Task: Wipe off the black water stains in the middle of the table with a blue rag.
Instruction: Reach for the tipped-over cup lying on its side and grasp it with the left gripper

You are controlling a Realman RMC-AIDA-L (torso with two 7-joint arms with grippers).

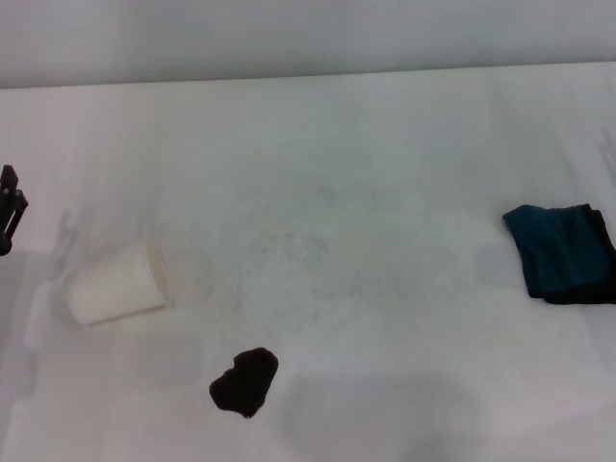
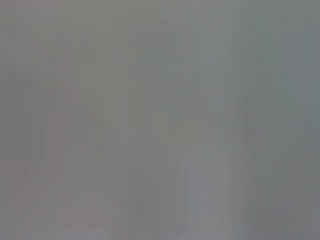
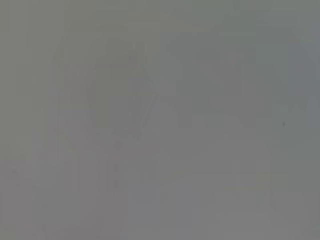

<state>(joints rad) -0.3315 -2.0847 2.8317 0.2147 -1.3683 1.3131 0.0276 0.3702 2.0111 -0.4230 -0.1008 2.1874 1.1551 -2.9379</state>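
The black water stains [image 1: 245,381] form one small lobed blotch on the white table [image 1: 366,241], near its front and a little left of the middle. The blue rag [image 1: 563,252], a dark teal cloth with black edging, lies crumpled at the right edge of the head view. My left gripper [image 1: 10,210] shows only as a dark sliver at the far left edge, well away from both. The right gripper is out of view. Both wrist views show only a plain grey surface.
A white cup [image 1: 120,283] lies on its side at the left, its mouth toward the table's middle, just behind and left of the blotch. The table's far edge [image 1: 308,75] meets a pale wall.
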